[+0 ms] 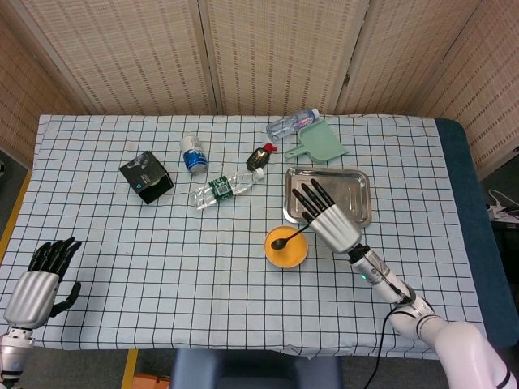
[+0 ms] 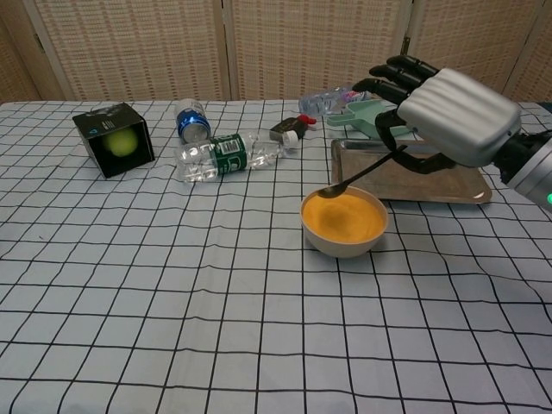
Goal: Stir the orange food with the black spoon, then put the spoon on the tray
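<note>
At the lower left corner of the head view the left hand hovers over the table's near left corner with its dark fingers spread apart and nothing in them. Toward the centre right of both views sits a cream-walled bowl on the checked tablecloth, filled nearly to its rim with smooth orange food. The black spoon is thin and glossy, with a small oval scoop and a slender handle; it is tilted, the scoop low over the far left rim of the bowl and, in the chest view, just clear of the food, the handle rising to the right. The right hand pinches the handle's upper end under its silver back, with the other black fingers fanned out, so the spoon hangs below and to the left of the hand. Just behind the bowl and beneath that hand lies the steel tray, shallow and rectangular. Farther back, centre left, a clear plastic bottle with a green label lies on its side; its writing is too small to read. Left of it stands a black box showing a yellow-green ball. Behind are a blue-labelled can, a small dark bottle with a red cap, a pale green dustpan and another clear bottle, their labels unreadable.
</note>
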You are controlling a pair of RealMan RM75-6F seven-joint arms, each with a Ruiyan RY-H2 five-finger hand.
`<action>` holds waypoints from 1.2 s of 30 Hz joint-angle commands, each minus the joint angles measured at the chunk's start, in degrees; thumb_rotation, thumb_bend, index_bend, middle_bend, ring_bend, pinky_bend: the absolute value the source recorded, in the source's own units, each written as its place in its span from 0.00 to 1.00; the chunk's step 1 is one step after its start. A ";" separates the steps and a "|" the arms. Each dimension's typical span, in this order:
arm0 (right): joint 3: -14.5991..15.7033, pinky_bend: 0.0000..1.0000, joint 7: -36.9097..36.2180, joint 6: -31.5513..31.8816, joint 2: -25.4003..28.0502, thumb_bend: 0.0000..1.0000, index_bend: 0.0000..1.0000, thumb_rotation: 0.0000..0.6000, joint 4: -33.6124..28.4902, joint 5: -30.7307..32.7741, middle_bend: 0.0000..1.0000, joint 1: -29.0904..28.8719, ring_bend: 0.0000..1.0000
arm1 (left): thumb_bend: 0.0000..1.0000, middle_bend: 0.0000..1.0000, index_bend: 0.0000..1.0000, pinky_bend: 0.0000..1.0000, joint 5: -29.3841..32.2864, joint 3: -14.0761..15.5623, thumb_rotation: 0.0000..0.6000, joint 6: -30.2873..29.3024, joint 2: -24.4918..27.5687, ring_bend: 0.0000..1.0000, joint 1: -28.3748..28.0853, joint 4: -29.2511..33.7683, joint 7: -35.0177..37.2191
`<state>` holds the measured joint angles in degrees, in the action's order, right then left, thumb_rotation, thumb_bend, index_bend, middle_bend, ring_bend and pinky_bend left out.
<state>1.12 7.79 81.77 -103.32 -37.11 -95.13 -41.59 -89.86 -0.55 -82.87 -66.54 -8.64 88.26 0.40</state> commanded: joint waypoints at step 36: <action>-2.20 0.00 13.10 -25.44 19.51 0.64 1.00 1.00 -35.59 8.17 0.10 -2.07 0.00 | 0.46 0.00 0.00 0.04 -0.51 0.01 1.00 -1.50 0.66 0.00 0.51 -0.18 1.92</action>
<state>-0.91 20.55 56.70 -83.97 -72.34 -87.26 -43.48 -90.36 -0.54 -84.36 -65.89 -8.14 88.07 2.33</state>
